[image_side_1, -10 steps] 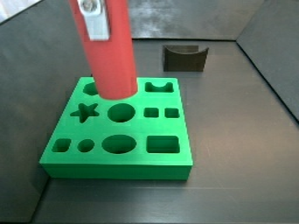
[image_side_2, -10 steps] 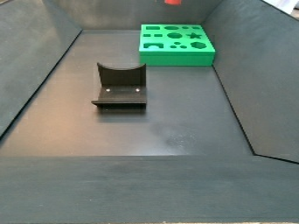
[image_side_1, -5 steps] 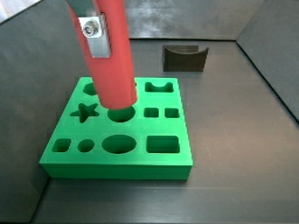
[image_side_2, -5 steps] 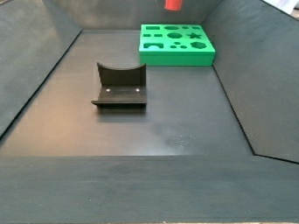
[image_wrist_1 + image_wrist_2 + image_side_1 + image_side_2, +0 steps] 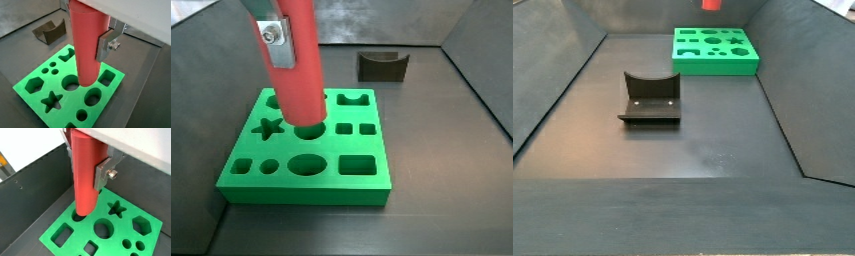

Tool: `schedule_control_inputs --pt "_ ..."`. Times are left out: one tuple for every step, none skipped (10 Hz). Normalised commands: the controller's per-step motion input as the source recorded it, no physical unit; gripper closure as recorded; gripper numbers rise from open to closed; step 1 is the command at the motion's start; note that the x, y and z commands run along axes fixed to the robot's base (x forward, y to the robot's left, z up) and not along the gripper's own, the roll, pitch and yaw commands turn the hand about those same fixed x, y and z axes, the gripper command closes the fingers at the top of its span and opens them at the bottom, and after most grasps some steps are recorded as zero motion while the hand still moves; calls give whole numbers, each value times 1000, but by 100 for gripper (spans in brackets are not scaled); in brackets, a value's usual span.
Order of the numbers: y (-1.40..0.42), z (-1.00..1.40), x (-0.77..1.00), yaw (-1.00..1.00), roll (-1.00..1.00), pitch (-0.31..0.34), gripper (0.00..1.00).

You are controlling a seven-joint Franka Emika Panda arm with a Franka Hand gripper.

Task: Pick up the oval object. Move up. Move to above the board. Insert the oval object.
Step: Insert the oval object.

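My gripper is shut on the oval object, a tall red peg held upright. One silver finger shows against the peg's side in both wrist views; its partner is hidden behind the peg. The peg hangs over the board, a green slab with shaped holes. Its lower end is above the middle of the board, near a round hole and clear of the surface. In a side view only the peg's tip shows high above the board. The peg and board also show in both wrist views.
The fixture stands on the dark floor behind the board, and in a side view it stands well in front of it. Dark grey walls enclose the floor on all sides.
Since one second ago the peg has come down a little and shifted toward the board's middle. Over the last half second it has barely moved.
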Motion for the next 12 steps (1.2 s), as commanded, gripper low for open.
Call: schedule_control_inputs --pt "-409 -346 397 0 243 76 100" --pt "-363 -526 200 0 167 0 100" --pt "-303 -506 191 0 141 0 100" --pt "-257 -420 100 0 144 0 100" --pt "-240 -351 3 -3 69 0 100" --pt "-220 -271 0 0 81 0 100" --pt "-131 -211 0 0 94 0 100" --pt "-83 -311 0 40 60 0 100" --pt "-43 -366 -6 86 7 -13 100" --pt "-6 -329 0 137 0 -17 100" --pt "-31 -280 0 183 21 0 100" --pt "-9 -289 46 229 13 0 100"
